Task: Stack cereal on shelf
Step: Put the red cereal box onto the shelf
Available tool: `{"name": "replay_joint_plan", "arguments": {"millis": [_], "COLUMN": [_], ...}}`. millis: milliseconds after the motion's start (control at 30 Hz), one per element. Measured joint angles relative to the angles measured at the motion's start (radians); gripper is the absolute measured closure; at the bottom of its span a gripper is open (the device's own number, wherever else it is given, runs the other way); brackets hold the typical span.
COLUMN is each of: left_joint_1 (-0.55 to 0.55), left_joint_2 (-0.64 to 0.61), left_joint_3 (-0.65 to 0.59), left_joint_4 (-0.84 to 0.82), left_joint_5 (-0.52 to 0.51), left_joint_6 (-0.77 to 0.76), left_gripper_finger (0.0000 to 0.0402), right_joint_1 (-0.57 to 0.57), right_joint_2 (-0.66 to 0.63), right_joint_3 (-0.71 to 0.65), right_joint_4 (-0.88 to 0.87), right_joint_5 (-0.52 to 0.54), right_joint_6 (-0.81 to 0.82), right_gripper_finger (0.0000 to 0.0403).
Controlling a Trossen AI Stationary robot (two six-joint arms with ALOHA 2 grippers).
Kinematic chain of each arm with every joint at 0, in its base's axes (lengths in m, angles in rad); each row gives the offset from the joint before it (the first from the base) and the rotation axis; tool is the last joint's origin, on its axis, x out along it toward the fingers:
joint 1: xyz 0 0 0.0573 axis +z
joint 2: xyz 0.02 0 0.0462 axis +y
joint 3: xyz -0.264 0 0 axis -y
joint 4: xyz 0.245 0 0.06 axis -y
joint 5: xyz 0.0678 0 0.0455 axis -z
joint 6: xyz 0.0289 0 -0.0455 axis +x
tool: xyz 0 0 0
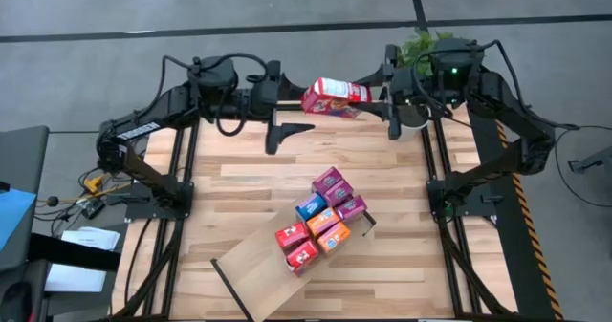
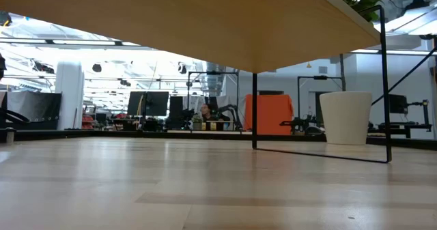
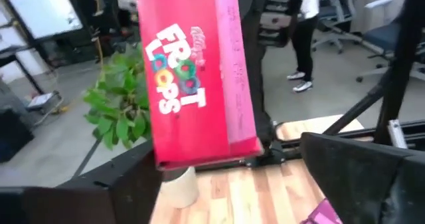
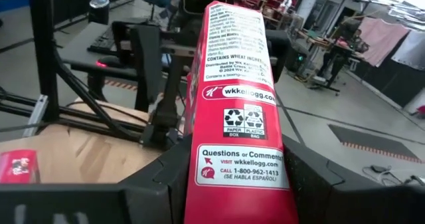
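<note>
A red Froot Loops cereal box (image 1: 335, 96) hangs in the air over the table's far edge, between my two grippers. My right gripper (image 1: 381, 97) is shut on it from the right. My left gripper (image 1: 296, 104) is open, and its fingers stand wide apart on either side of the box's left end (image 3: 206, 154); I see no touch. Several more small boxes (image 1: 320, 224), red, blue, orange and magenta, lie packed together on one end of the pale wood shelf (image 1: 253, 269), which lies slantwise on the tabletop. My right gripper holds the red box by its right end (image 4: 239, 174), pinched between the two fingers (image 4: 159, 181) on its broad faces. The fingers come level from the table's right and lie along the box. The box is lifted clear and lies roughly level, pointing toward the left gripper.
A white pot (image 2: 345, 117) with a green plant (image 1: 421, 47) stands at the far right corner, close to the right arm. In the low view the shelf's underside (image 2: 205, 25) and its thin black legs (image 2: 254, 110) show. Bare planks (image 1: 239, 169) lie between the arms and the shelf.
</note>
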Motion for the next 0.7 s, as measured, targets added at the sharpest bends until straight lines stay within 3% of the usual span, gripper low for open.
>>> {"name": "replay_joint_plan", "arguments": {"millis": [167,700], "left_joint_1": [-0.001,0.012], "left_joint_2": [0.021,0.037], "left_joint_3": [-0.001,0.0], "left_joint_4": [0.006,0.032], "left_joint_5": [-0.041,-0.083], "left_joint_6": [-0.011,0.009], "left_gripper_finger": [0.0047,0.0045], "right_joint_1": [-0.004,-0.032], "right_joint_2": [0.017,0.023], "right_joint_3": [0.0,0.001], "right_joint_4": [-0.019,-0.087], "right_joint_5": [0.0,-0.02], "right_joint_6": [-0.004,-0.009], "right_gripper_finger": [0.0198,0.02]}}
